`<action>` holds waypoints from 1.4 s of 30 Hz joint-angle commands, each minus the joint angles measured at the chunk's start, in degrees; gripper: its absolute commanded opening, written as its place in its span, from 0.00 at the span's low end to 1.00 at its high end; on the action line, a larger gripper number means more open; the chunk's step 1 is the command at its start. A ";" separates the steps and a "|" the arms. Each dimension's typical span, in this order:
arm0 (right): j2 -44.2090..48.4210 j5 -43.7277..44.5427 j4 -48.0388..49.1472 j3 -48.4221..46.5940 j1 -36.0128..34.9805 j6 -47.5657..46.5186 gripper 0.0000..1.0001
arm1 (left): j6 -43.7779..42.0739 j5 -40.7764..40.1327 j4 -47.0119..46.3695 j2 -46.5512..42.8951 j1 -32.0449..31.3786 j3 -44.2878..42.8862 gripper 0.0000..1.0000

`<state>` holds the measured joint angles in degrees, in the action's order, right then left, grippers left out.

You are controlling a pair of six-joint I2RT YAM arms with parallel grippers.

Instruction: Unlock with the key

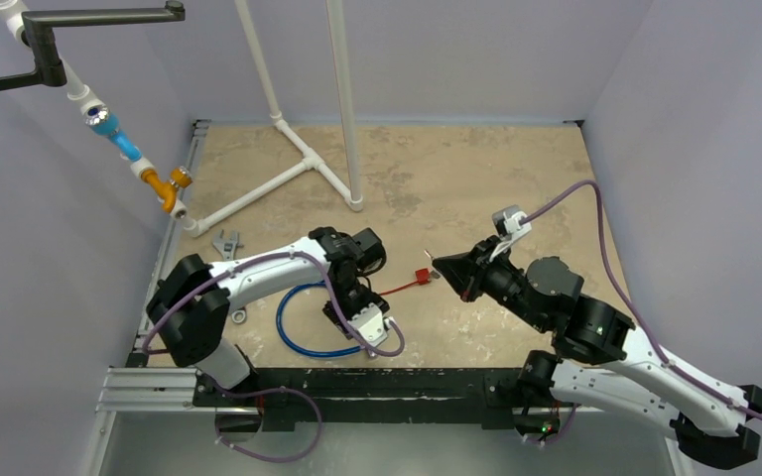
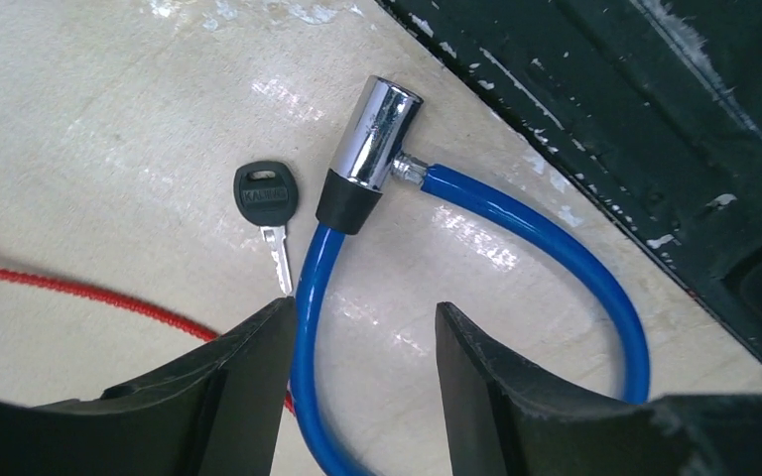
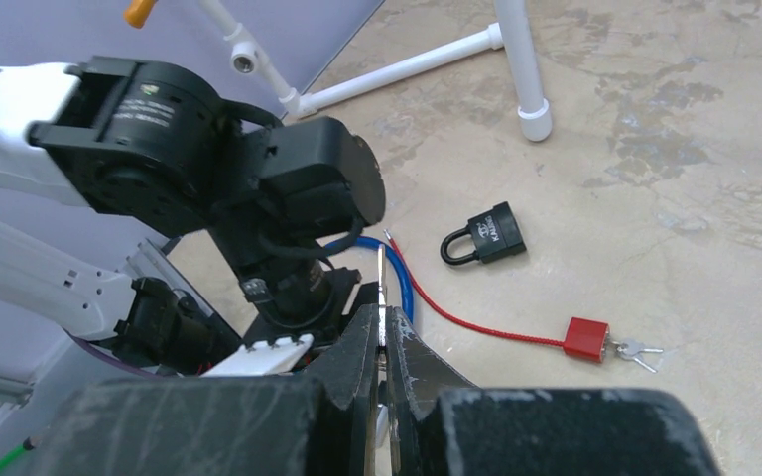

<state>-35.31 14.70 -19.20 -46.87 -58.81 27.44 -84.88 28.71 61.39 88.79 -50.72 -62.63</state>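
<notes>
A blue cable lock (image 2: 516,223) with a chrome cylinder (image 2: 375,139) lies near the table's front edge. A black-headed key (image 2: 264,196) lies beside the cylinder. My left gripper (image 2: 362,312) is open and low over the table, with the blue cable between its fingers. My right gripper (image 3: 382,317) is shut on a thin silver key (image 3: 381,283) whose blade points forward, held above the table (image 1: 439,264). A black padlock (image 3: 491,235) lies ahead of it. A red lock (image 3: 587,338) with small keys (image 3: 637,349) and a red cable (image 1: 397,289) lies to its right.
A white PVC pipe frame (image 1: 298,169) stands at the back. A pipe with an orange fitting (image 1: 169,186) hangs at the left wall. A grey wrench (image 1: 226,243) lies beneath my left arm. A black rail (image 1: 357,382) runs along the near edge.
</notes>
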 commanded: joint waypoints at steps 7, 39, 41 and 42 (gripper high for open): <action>1.77 3.74 -2.06 -4.80 0.01 -0.55 0.00 | -5.26 -2.46 -7.84 9.25 -1.31 -1.25 0.48; 1.59 5.37 -5.06 -6.61 0.01 -0.02 0.00 | -0.22 -5.74 -14.38 8.92 -3.13 5.35 0.15; 1.13 5.74 -5.58 -7.17 0.01 -0.02 0.00 | 0.52 -5.60 -14.37 8.63 -3.33 5.09 0.05; 0.83 5.90 -5.85 -7.56 0.01 -0.02 0.00 | 0.70 -5.68 -14.41 8.14 -3.38 5.22 0.01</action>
<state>-33.78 18.65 -24.27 -50.96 -58.81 27.29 -86.00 22.04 47.42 96.25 -53.36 -56.60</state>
